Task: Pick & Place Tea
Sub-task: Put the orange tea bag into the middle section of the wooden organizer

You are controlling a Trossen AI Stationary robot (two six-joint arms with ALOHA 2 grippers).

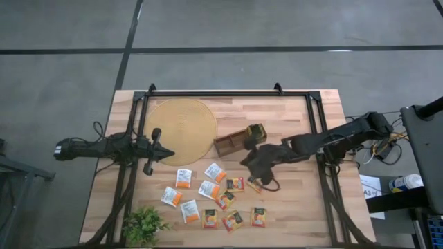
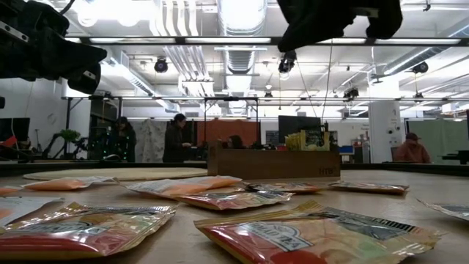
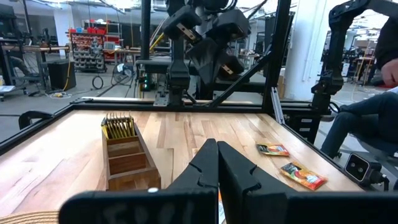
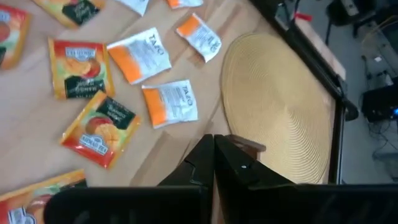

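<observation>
Meanwhile right gripper [image 1: 255, 160], fingers pressed together and holding nothing, hung mid-table above the tea sachets [image 1: 211, 200] beside the wooden tray [image 1: 232, 142]. Left gripper [image 1: 166, 153], also clamped empty, waited over the round woven mat [image 1: 181, 128].

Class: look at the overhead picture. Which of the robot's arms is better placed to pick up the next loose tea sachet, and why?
Probably the right. Its tool, shut, hovers directly over the scattered tea sachets beside the wooden tray. The left tool, also shut, sits at the round mat's edge, farther from most sachets.

Grey floor [image 1: 62, 83], bright ceiling lights [image 2: 242, 11], workshop shelving [image 3: 93, 46]
</observation>
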